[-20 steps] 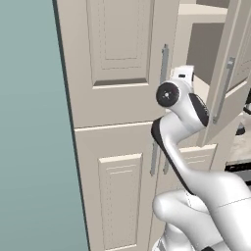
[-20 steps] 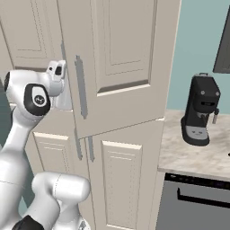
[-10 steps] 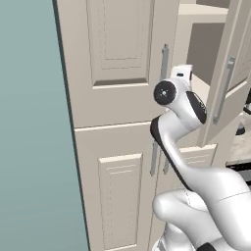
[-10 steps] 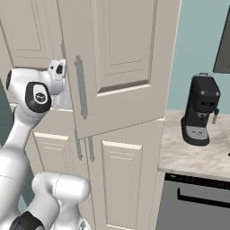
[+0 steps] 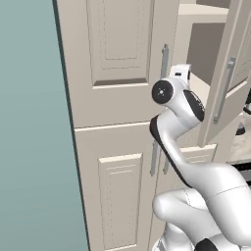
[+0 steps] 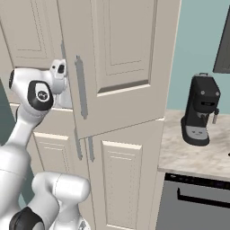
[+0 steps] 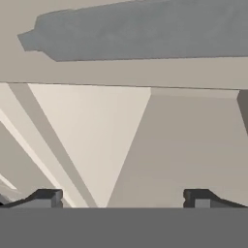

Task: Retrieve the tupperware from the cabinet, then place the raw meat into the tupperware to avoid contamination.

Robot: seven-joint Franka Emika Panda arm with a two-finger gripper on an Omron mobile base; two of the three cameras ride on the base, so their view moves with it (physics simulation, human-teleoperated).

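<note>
The hand is released, its two dark tips spread wide with nothing between them. It sits in front of the tall beige-cream cabinet's opening, beside the swung-open upper door with its slim grey bar handle. Ahead of the hand lie bare cream inner walls meeting at a corner, under a shelf edge. The tupperware cannot be made out, so which way it lies from the hand is unclear. A black coffee machine stands on the stone table right of the cabinet.

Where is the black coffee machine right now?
In the right base view, the black coffee machine stands on the speckled stone counter, to the right of the tall beige-cream cabinet and against the teal wall.
</note>
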